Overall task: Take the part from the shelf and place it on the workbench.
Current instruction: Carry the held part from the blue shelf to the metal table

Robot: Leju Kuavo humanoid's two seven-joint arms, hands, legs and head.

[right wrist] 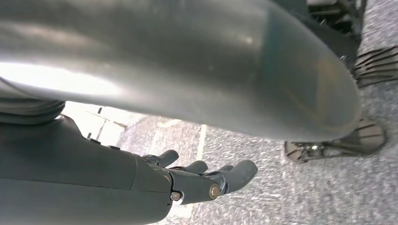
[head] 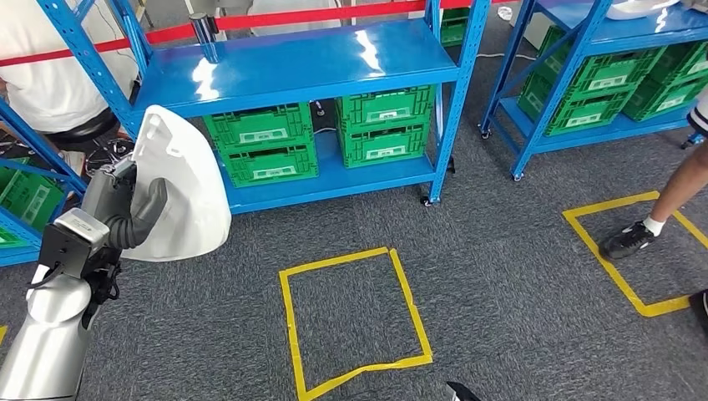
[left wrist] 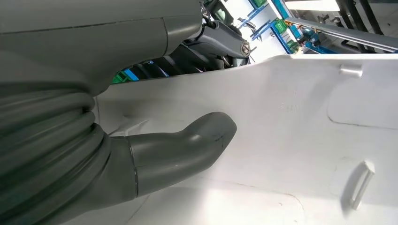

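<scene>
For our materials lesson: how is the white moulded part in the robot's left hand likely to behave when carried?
The white part is probably stiff: it keeps its curve, gripped at one edge by the left hand. Its glossy surface under the thumb may be slippery.

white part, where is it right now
In the head view the white part is at the left, held up by the left hand in front of the blue shelf, above the grey carpet.

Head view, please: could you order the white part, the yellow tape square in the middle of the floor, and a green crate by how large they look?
1. White part and yellow tape square: alike; the part, gripped by the left hand, is nearer, so unranked.
2. Green crate: smallest.
</scene>
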